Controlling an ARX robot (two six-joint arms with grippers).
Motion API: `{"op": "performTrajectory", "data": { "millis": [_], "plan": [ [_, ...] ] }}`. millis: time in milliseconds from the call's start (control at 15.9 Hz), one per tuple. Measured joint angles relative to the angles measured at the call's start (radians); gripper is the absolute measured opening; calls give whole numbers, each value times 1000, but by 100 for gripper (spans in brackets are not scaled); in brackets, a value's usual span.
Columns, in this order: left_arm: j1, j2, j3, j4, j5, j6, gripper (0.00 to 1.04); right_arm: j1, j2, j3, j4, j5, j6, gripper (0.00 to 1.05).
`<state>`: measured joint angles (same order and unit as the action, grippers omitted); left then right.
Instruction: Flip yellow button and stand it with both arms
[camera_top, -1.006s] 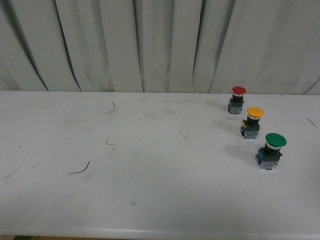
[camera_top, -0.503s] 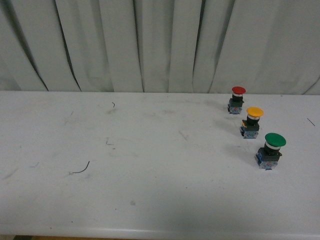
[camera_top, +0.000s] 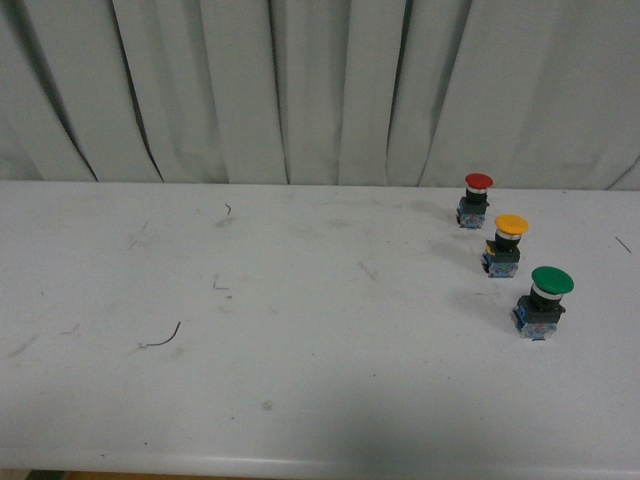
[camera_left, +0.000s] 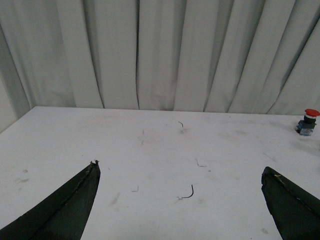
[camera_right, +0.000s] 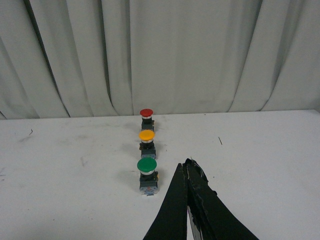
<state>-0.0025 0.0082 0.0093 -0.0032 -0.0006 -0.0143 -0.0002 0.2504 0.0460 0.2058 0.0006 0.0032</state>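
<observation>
Because the yellow button (camera_top: 510, 243) stands between the red button (camera_top: 477, 199) and green button (camera_top: 545, 301), the right gripper (camera_right: 187, 172), fingers together, may topple one; the left gripper (camera_left: 182, 187) gapes wide.

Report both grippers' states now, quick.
Left gripper: open, jaws spread wide, holding nothing.
Right gripper: shut, jaws together, empty, short of the green button.
</observation>
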Motion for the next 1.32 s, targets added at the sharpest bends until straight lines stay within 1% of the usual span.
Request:
{"op": "performTrajectory", "data": {
  "millis": [251, 377, 503, 566, 817, 1194, 1320],
  "plan": [
    [0, 0, 0, 0, 0, 0, 98, 0, -79, -35, -33, 0, 0, 2],
    [0, 0, 0, 0, 0, 0, 98, 0, -208, -34, -213, 0, 0, 2],
    [0, 0, 0, 0, 0, 0, 98, 0, -246, -31, -193, 0, 0, 2],
    [0, 0, 0, 0, 0, 0, 98, 0, -247, -34, -218, 0, 0, 2],
    [0, 0, 0, 0, 0, 0, 98, 0, -247, -34, -209, 0, 0, 2],
    [0, 0, 0, 0, 0, 0, 98, 0, -247, -34, -209, 0, -1, 62],
    [0, 0, 0, 0, 0, 0, 98, 0, -247, -34, -209, 0, -1, 88]
  ]
}}
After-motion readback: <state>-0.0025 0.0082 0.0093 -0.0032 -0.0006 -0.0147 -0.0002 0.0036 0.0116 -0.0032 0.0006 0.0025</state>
